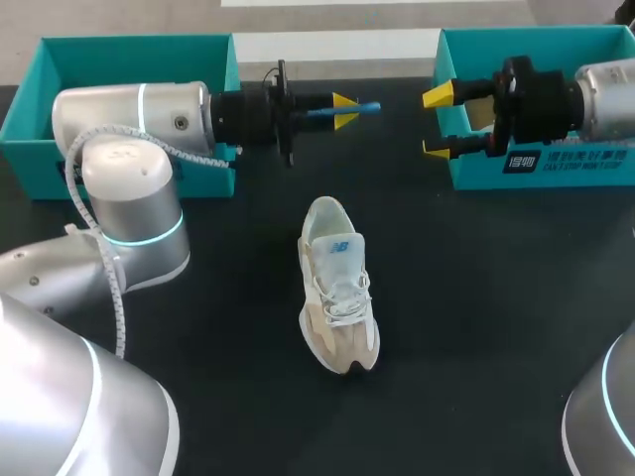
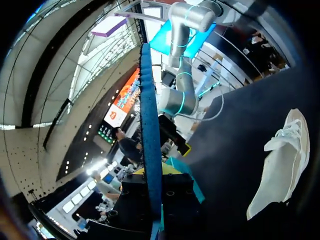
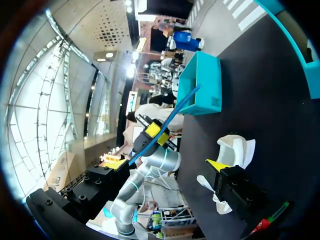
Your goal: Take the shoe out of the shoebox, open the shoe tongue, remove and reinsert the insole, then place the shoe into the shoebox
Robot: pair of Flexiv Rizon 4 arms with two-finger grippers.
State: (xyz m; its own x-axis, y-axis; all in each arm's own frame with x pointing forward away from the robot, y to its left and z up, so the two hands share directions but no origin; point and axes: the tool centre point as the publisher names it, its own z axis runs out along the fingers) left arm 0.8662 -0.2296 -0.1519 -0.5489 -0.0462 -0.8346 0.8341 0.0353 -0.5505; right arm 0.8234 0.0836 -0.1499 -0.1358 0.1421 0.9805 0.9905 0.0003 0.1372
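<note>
- Shoe (image 1: 337, 288): out of the box, upright on its sole at the centre of the dark surface (image 1: 496, 297), toe toward 6 o'clock, heel opening toward 12. Nothing touches it.
- Insole (image 1: 363, 108): thin blue piece seen edge-on, clear of the shoe, up at 12 o'clock.
- Left pincer (image 1: 346, 110): closed down on the insole, yellow tips nearly together, holding it in the air.
- Right pincer (image 1: 437, 122): at 1 o'clock, spread wide, holding nothing.
- Teal box (image 1: 139, 45) at 10 o'clock, second teal box (image 1: 476, 174) at 2 o'clock; cannot tell which is lid.
- Progress, my reading: take-out and insole removal done; tongue state unclear. Left to do: reinsert the insole, return the shoe to the box.
</note>
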